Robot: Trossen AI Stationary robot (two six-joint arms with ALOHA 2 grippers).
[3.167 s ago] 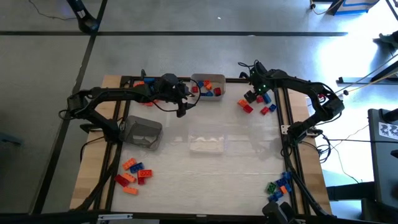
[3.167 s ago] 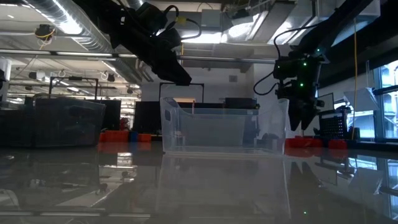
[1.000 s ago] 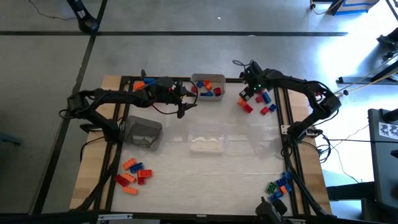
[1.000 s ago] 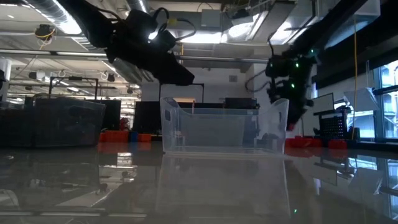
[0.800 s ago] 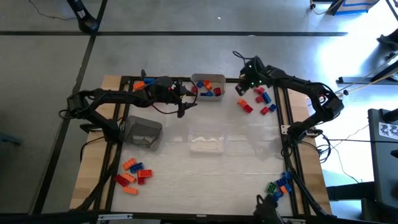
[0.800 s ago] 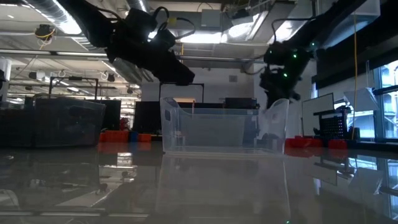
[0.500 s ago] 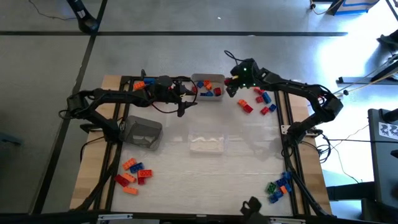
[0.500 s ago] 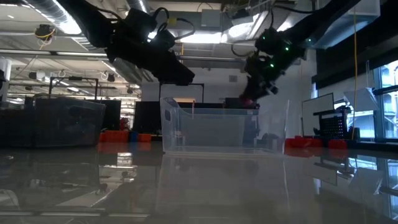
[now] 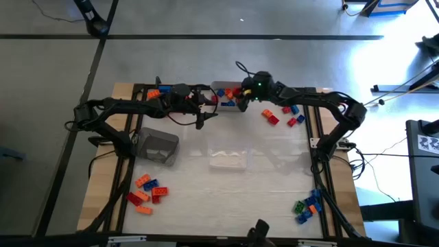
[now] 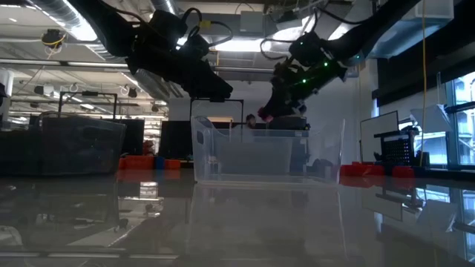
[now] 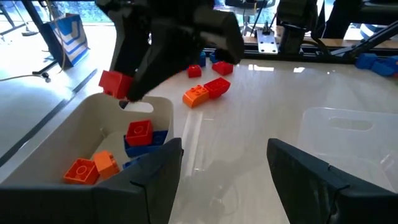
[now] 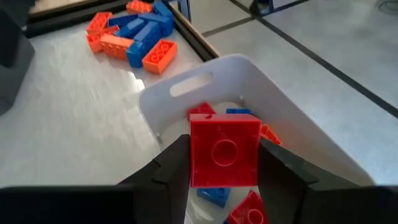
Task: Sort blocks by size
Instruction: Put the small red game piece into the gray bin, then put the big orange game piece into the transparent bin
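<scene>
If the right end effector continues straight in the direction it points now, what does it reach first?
Most likely the white bin. The right end effector, shut on a red block, points into it, where blocks lie; depth is uncertain.

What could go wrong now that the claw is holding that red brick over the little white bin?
1. The right claw holds the small red studded plastic brick near the rim of the white plastic bin; released off-centre, it may bounce out.
2. The left claw waits open close by; the arms could bump.
</scene>
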